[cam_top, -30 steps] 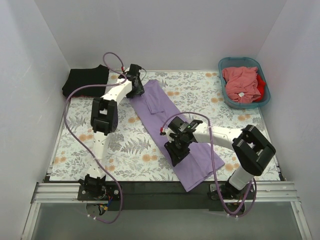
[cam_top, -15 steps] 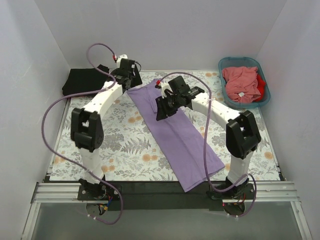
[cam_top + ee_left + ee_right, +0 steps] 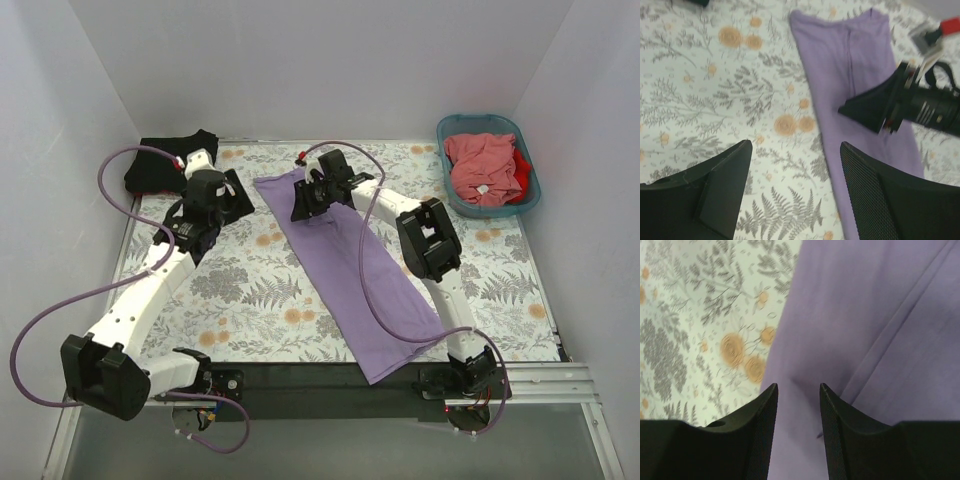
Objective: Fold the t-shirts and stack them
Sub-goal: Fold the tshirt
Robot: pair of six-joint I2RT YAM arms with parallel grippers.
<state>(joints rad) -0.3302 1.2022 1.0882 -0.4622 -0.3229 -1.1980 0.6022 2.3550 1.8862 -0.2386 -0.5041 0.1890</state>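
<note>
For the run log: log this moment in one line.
left fingers open above table | right fingers open above lavender shirt, far end | black shirt at far-left corner

Light is bright, even and diffuse, falling from above. The white walls bounce it, so shadows under both arms lie soft and faint on the floral table cover (image 3: 250, 290). Top view is sharp throughout, with walls splaying slightly toward the edges; left wrist view is motion-smeared on its right side, and right wrist view renders the lavender shirt (image 3: 880, 315) soft, its fingers (image 3: 757, 440) near-black, detail lost.
</note>
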